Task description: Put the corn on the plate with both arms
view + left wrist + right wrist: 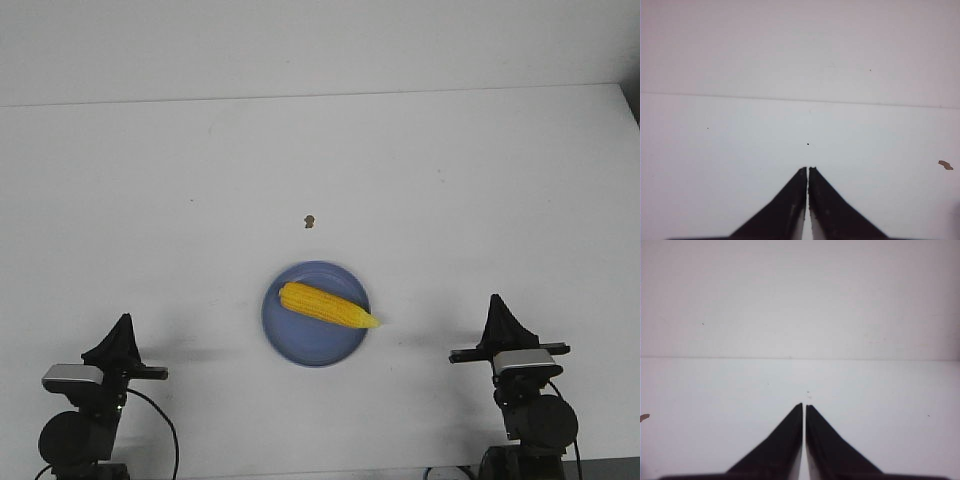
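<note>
The front view looks down from high over the table's near edge toward its far edge. Each wrist view sits low, facing that far edge; all three share the brown speck.

arm bases cut by frame edge | brown speck too small to identify

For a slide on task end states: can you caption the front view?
Corn lies across the plate, tip over its rim; left gripper and right gripper sit shut at either side.
</note>
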